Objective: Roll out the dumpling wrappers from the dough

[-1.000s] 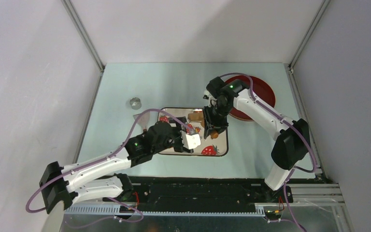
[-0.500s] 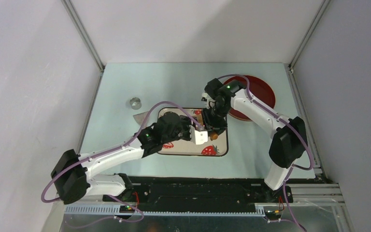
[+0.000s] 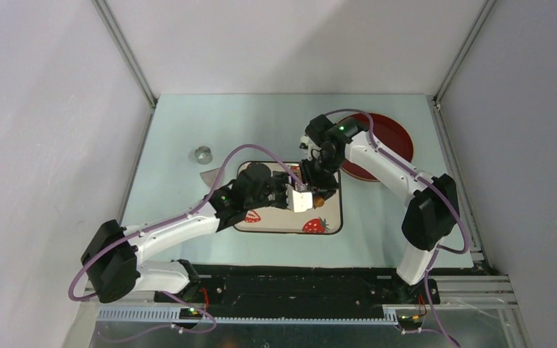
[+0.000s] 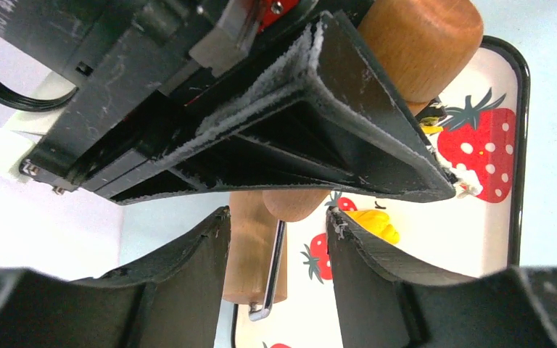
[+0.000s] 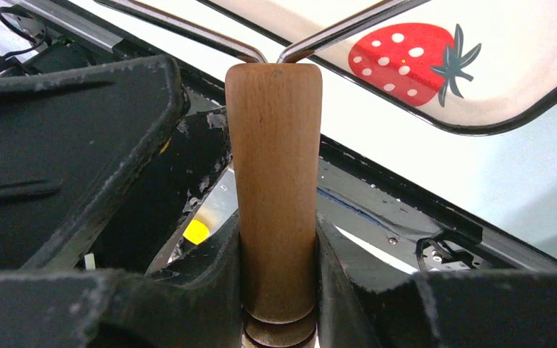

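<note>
Enclosure: plain pale grey walls [image 3: 297, 43] on three sides, with aluminium corner posts [image 3: 127, 54] running to the upper corners of the frame. The surface is a pale blue-green table [image 3: 210, 210], matte and evenly lit. A dark red plate [image 3: 395, 130] sits at the table's upper right, partly under the right arm. The strawberry-print tray [image 3: 290, 222], white with a dark rim, sits at frame centre, and both arms meet over its upper right part. Right claw [image 5: 279, 232] pinches the wooden handle [image 5: 274, 145] of a wire-framed roller, pads tight on both sides. Left claw [image 4: 275, 217] has its fingers either side of the roller's wooden barrel [image 4: 250, 254]; cannot tell whether they touch it. A small metal ring cutter [image 3: 203, 154] stands alone at left-centre. Dough [image 4: 374, 223]: a small yellow lump on the tray, just beside one finger of the left claw.
</note>
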`<state>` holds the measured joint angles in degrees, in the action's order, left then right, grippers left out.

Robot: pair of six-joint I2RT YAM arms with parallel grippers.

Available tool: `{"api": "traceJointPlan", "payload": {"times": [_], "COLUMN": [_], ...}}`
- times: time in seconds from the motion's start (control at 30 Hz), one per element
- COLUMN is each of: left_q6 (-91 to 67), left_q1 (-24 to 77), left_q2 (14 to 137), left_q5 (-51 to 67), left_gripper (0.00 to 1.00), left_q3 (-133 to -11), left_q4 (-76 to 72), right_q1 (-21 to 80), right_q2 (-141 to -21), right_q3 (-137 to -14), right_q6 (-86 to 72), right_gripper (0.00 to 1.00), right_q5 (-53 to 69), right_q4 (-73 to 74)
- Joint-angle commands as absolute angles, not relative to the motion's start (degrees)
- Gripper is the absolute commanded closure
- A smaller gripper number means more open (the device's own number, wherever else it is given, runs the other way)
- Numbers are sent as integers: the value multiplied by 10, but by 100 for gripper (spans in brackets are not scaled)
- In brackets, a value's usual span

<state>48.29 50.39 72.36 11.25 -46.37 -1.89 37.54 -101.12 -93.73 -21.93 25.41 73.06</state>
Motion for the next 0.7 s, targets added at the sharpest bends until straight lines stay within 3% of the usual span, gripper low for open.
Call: {"api": "traceJointPlan", "payload": {"times": [0.0,0.27,0.67], "left_q6": [478,491,526], "left_q1": [492,463,458], "left_q2": [719,723,730], "left_q5": [115,127,136], "left_gripper": [45,52,48], "left_q3": [-461,-459,-451], "left_q4": [-33,-31,-4], "right_q1": [377,383,386], "right_q2": [-1015,-1017,-1027], "right_q3": [-975,-976,-991], "right_q6": [-208,-207,-207], "right_gripper": [100,100,100], "right_q5": [275,275,280], "right_q4": [734,739,743]}}
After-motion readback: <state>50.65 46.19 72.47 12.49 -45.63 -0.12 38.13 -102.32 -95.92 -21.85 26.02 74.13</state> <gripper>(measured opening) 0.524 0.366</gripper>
